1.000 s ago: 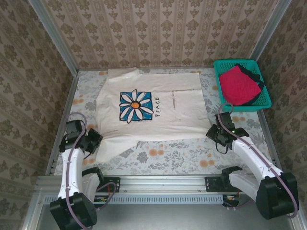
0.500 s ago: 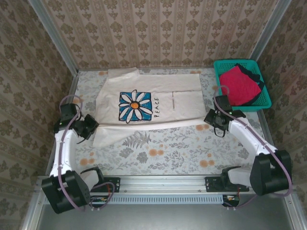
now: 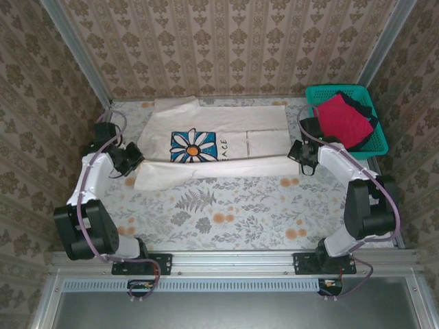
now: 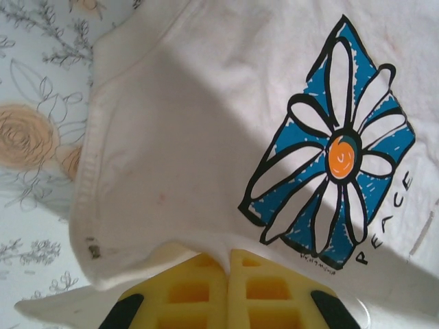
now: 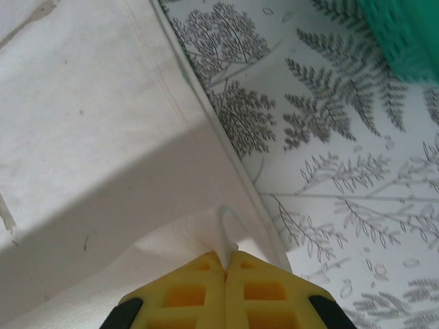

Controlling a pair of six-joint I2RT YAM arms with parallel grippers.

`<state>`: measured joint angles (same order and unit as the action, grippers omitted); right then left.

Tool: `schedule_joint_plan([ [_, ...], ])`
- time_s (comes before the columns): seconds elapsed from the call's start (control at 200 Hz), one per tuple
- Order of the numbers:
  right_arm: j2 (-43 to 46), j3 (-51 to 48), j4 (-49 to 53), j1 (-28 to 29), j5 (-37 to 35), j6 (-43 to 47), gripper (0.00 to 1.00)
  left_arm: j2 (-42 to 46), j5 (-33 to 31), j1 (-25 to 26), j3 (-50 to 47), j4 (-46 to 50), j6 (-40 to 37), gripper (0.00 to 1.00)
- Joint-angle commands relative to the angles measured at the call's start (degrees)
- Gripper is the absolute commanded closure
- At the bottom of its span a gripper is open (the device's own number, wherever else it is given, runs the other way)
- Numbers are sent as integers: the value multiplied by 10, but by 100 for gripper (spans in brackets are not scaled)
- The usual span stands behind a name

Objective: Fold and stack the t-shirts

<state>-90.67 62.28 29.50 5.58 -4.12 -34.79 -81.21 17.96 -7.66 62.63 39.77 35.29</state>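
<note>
A floral-patterned table point(image 3: 226, 205) carries the cream-white t-shirt point(image 3: 233, 144), spread across its far half, near edge lifted in a fold. At far right, a teal basket point(image 3: 371, 149) holds the crimson-red t-shirt point(image 3: 343, 120) over the dark t-shirt point(image 3: 357, 101). The left gripper point(image 4: 226, 264) and right gripper point(image 5: 225, 264) each pinch the folded cream edge, jaws clamped.

The left gripper point(image 3: 134, 162) and the right gripper point(image 3: 302, 155), each clamped on the near hem of the cream-white cloth t-shirt point(image 3: 264, 137), have been carried over the last second from the near half of the table towards its far side. The hem has been drawn along with them and is now laid back over the shirt's front, so that the lower edge of the blue square daisy print point(image 3: 194, 145) is covered. A wider stretch of the flower-patterned table surface point(image 3: 226, 212) has been bared before the shirt. Both arms have been stretched further out.
</note>
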Motion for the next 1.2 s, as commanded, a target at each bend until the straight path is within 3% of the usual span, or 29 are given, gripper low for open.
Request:
schedule_joint_plan([
  [0.0, -29, 42, 7, -7, -14, 15, 100, -26, -27, 5, 43, -7, -26, 100],
  [0.51, -149, 153, 23, -11, -7, 33, 100, -127, -50, 13, 143, 9, -46, 100],
  [1.195, -237, 235, 34, -14, -1, 49, 100, -240, -67, 14, 263, 20, -94, 100],
])
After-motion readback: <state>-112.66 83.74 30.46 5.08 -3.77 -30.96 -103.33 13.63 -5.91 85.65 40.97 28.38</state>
